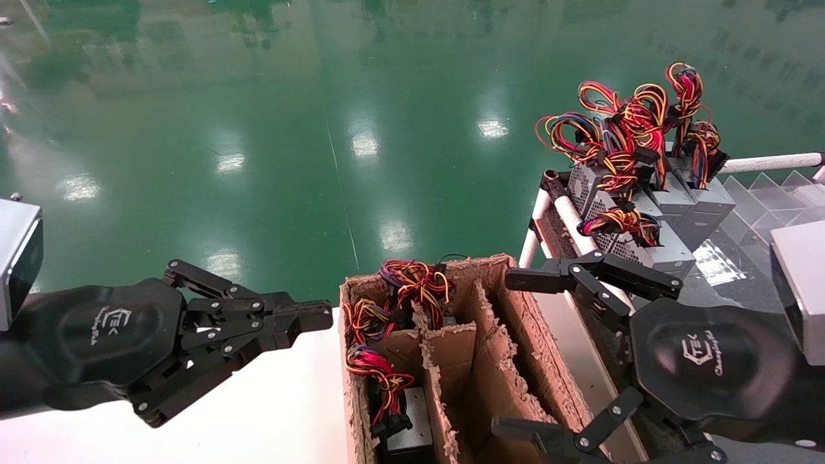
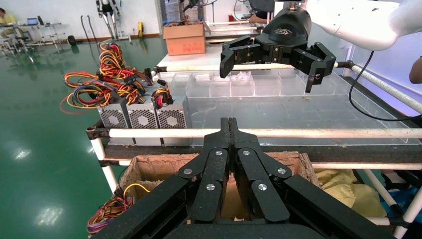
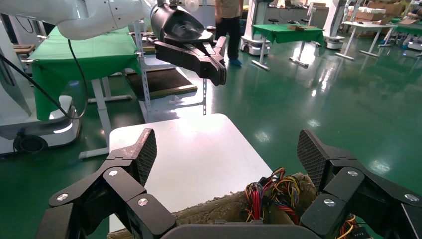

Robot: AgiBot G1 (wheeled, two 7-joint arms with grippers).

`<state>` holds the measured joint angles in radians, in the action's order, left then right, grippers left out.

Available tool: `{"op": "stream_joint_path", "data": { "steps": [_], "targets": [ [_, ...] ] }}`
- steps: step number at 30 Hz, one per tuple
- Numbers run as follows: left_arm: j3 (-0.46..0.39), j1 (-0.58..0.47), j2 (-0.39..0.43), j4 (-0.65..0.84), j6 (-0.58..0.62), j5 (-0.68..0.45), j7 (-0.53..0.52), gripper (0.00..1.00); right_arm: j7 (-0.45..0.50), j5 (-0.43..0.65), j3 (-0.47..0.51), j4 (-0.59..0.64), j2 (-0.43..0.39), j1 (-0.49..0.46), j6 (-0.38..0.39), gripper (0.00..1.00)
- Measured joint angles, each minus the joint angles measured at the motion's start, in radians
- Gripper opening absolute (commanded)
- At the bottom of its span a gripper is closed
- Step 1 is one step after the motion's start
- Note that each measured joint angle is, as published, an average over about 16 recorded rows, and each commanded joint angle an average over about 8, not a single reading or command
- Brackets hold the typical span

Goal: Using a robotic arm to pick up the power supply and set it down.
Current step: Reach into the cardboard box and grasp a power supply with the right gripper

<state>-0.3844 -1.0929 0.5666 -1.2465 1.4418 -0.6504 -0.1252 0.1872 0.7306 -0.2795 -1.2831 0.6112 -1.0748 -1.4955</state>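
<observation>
Head view, right gripper [image 1: 512, 351] spread wide and empty above cardboard box [image 1: 515, 335], left gripper [image 1: 309, 317] closed, empty, over white table [image 1: 271, 412], power supplies [image 1: 644, 212] on rack.

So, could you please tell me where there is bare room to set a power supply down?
The white table left of the cardboard box is bare. The box's right compartments look free; its left one holds wired units. The rack's far-left corner is crowded with power supplies.

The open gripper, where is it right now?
In the head view the right gripper is on the right, jaws wide apart, hanging over the right side of the cardboard box, just in front of the grey power supplies on the rack.
</observation>
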Motion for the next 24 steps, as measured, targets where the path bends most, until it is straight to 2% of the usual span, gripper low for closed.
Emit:
{"op": "stream_joint_path", "data": {
  "steps": [3,17,24],
  "targets": [
    [0.0,0.0,0.0,0.0,0.0,0.0,0.0,1.0,0.0,0.0,0.0,0.0,0.0,0.0,0.0,1.0],
    [0.0,0.0,0.0,0.0,0.0,0.0,0.0,1.0,-0.003,0.008,-0.002,0.004,-0.001,0.0,0.005,1.0],
    [0.0,0.0,0.0,0.0,0.0,0.0,0.0,1.0,0.004,0.052,-0.02,0.019,0.006,-0.009,0.023,1.0]
  ]
}}
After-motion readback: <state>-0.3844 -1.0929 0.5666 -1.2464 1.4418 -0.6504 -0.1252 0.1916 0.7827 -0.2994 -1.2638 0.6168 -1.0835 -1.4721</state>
